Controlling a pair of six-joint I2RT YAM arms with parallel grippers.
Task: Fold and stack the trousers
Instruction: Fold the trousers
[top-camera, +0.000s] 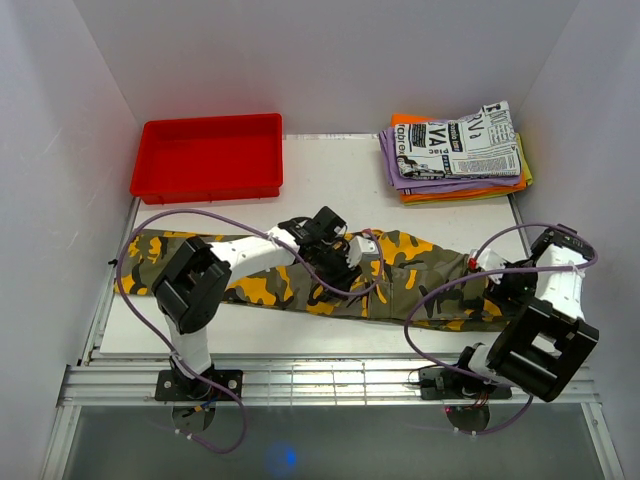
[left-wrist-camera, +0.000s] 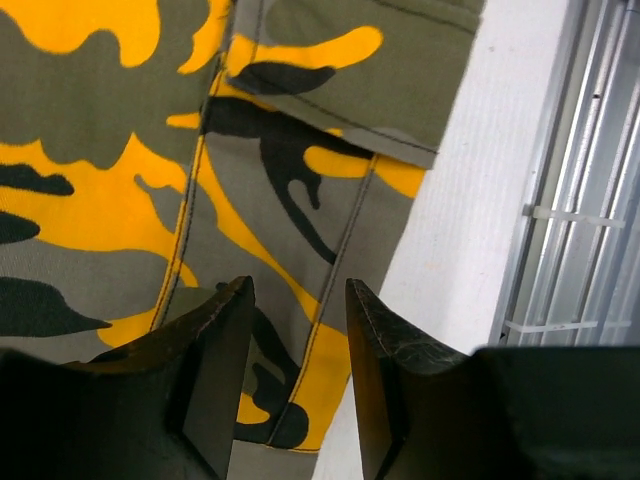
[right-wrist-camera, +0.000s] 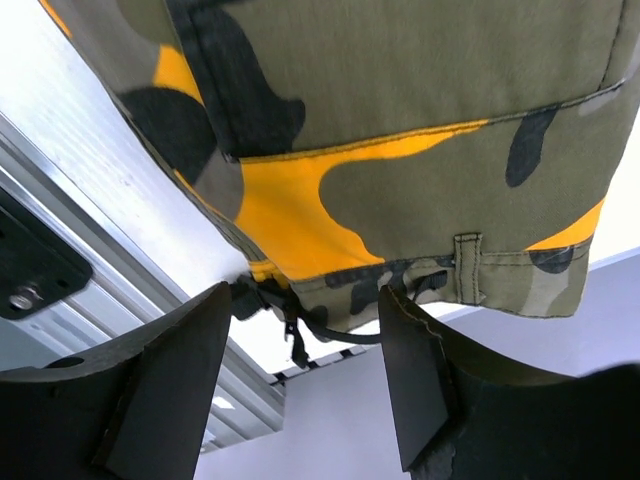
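The camouflage trousers lie stretched flat across the table from left to right, olive with black and yellow-orange patches. My left gripper hovers over their middle. In the left wrist view it is open above the trousers near their front edge, with nothing between its fingers. At the right end, my right gripper stands by the waistband. The right wrist view shows it open, with the waistband of the trousers, a belt loop and a black strap just ahead of the fingertips, not clamped.
A red tray stands at the back left. At the back right is a stack of folded garments, purple and orange with a white newspaper-print one on top. Metal rails run along the table's near edge. Purple cables loop from both arms.
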